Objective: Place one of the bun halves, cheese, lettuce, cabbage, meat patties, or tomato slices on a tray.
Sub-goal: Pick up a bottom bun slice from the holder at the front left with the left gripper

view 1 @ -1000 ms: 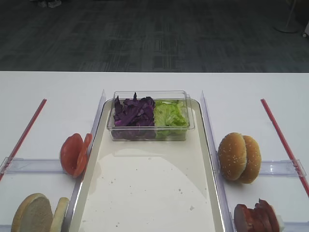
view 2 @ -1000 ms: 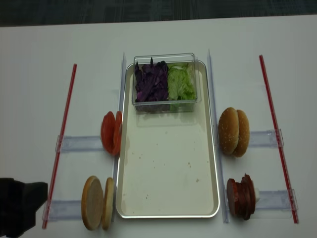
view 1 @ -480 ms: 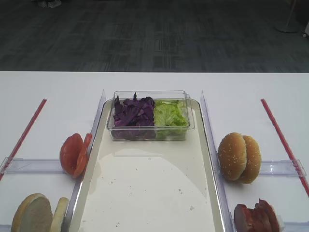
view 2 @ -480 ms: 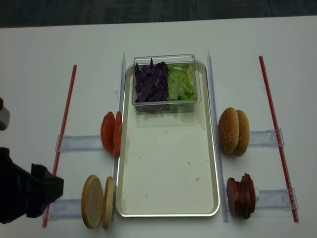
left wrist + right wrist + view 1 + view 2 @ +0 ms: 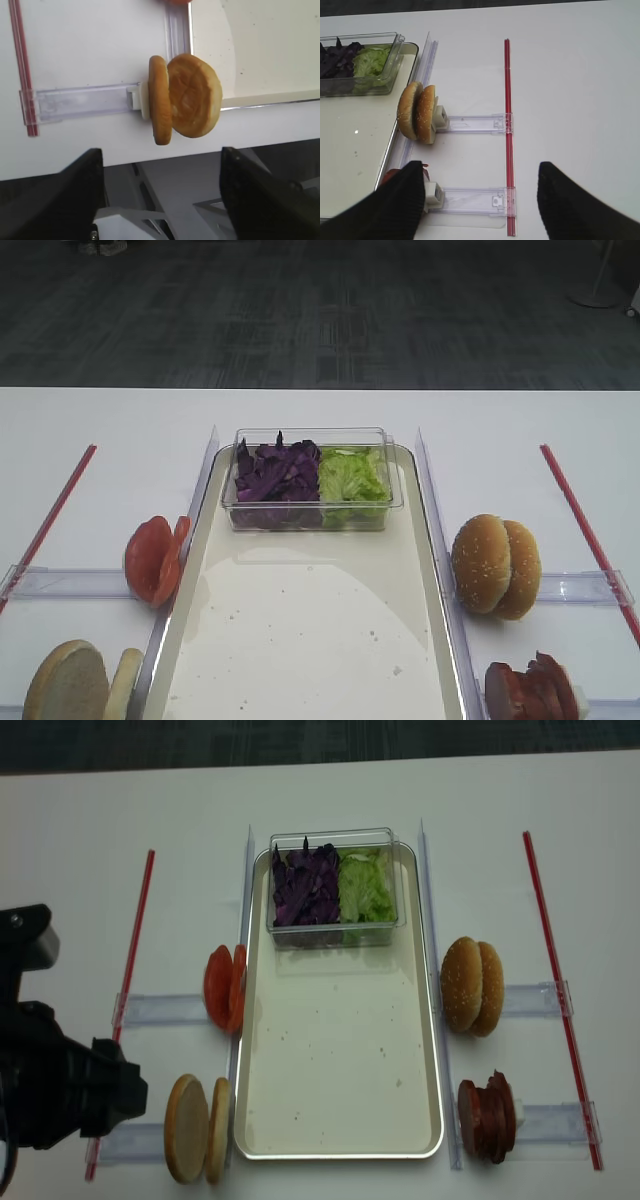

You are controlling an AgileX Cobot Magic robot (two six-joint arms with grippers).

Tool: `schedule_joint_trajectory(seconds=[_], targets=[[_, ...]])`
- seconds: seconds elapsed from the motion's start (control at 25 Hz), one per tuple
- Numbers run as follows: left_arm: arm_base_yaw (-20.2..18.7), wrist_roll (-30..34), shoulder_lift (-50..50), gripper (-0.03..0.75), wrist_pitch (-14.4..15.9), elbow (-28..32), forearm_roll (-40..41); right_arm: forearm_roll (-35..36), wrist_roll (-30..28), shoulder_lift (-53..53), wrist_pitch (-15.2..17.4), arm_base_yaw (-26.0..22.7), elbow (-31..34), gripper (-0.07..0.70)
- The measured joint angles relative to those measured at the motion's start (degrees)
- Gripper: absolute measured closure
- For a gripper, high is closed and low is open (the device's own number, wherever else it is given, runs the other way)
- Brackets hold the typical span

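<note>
Two bun halves (image 5: 185, 97) stand on edge in a clear holder beside the cream tray (image 5: 340, 1050), ahead of my left gripper (image 5: 162, 200). Its fingers are wide open with nothing between them, low over the table's near edge. My left arm (image 5: 70, 1090) shows as a dark bulk left of the bun halves (image 5: 195, 1128). My right gripper (image 5: 480, 200) is open over a clear rail. The meat patties (image 5: 487, 1116) are partly hidden by its left finger. Tomato slices (image 5: 225, 988) stand left of the tray. Purple cabbage (image 5: 305, 885) and green lettuce (image 5: 366, 885) fill a tub. No cheese shows.
The clear tub (image 5: 312, 480) sits on the tray's far end. Sesame buns (image 5: 472, 985) stand upright right of the tray. Red strips (image 5: 135, 950) (image 5: 555, 960) run along both sides. Clear rails (image 5: 475, 122) hold the food stacks.
In the overhead view my left arm has come in from the lower left edge, moving right and up towards the bun halves. Food and tray are unmoved.
</note>
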Motion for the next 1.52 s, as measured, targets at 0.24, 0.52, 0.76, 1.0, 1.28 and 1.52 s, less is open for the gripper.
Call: schedule_joint_trajectory(seconds=[0.24,0.52,0.76,1.0,1.28,1.52], targets=[[0.0,0.0,4.2,0.248,-0.3,0.0,1.1,0.0,0.0,0.0,0.0,0.0,0.0,0.127],[-0.2,-0.5,7.1,0.26,-0.8,0.0,5.2,0.0,0.0,0.0,0.0,0.0,0.0,0.127],[-0.3,-1.0,9.0,0.263,-0.9,0.0,6.5,0.0,0.0,0.0,0.0,0.0,0.0,0.127],[-0.3,-0.5,10.8,0.263,-1.1,0.0,6.5,0.0,0.0,0.0,-0.1,0.0,0.0,0.127],[-0.9,0.3,12.8,0.263,-1.2,0.0,3.3,0.0,0.0,0.0,0.0,0.0,0.0,0.127],[-8.8,-7.4,12.9,0.263,-1.2,0.0,6.4,0.0,0.0,0.0,0.0,0.0,0.0,0.127]])
